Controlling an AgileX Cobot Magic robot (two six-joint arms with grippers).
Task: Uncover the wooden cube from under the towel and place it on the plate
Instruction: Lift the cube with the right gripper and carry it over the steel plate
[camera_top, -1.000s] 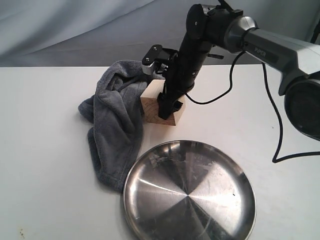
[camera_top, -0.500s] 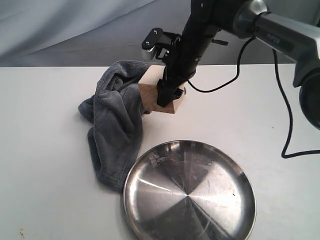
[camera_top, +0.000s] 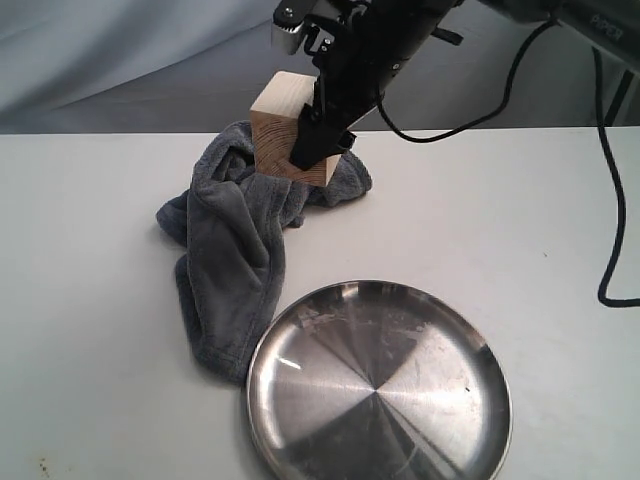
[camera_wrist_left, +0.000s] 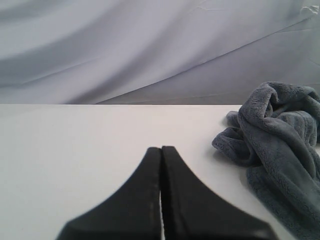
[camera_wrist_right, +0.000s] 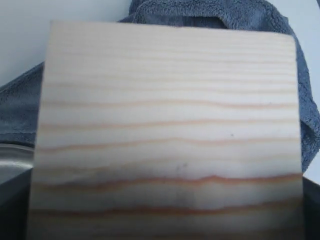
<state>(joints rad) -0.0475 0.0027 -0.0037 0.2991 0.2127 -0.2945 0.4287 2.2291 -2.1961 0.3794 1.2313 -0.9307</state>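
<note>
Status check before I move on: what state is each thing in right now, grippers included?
wooden cube: uncovered, tilted, held in the air above the towel.
towel: bunched up on the table, off the cube.
plate: flat on the table, empty.
right gripper: shut on the wooden cube.
left gripper: shut, holding nothing.

One word could be read, in the exterior view: "PIPER", in small capitals, printed on the grey casing of the right arm (camera_top: 604, 20). It stood far up the arm from the jaws of the right gripper (camera_top: 300, 140), well above them and off to their right in that view. The lettering ran along the link at a slight slant, close to the picture's top edge, and looked somewhat blurred.
</note>
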